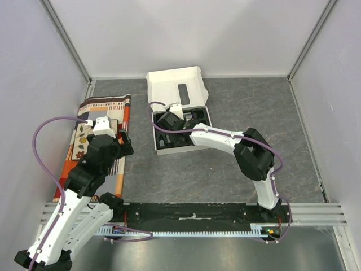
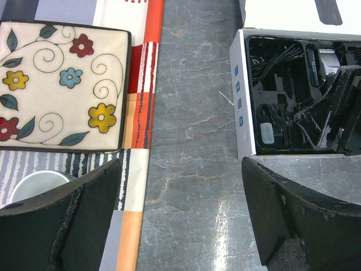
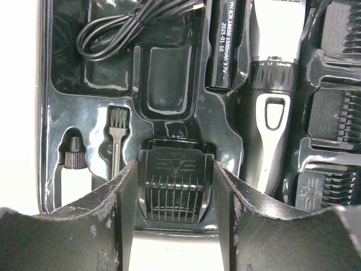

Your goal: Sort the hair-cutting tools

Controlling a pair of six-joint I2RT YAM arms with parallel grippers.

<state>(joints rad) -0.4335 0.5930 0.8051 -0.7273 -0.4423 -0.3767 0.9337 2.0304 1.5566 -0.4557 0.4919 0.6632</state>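
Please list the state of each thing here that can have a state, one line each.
white box: open, lid folded back.
left gripper: open, empty.
comb guard: seated in the black tray.
right gripper: fingers either side of the comb guard; grip unclear.
clipper: lying in its tray slot.
cable: coiled, in the tray.
small bottle: capped, lying in its slot.
white cup: upright.

White arms, black joints, purple cables
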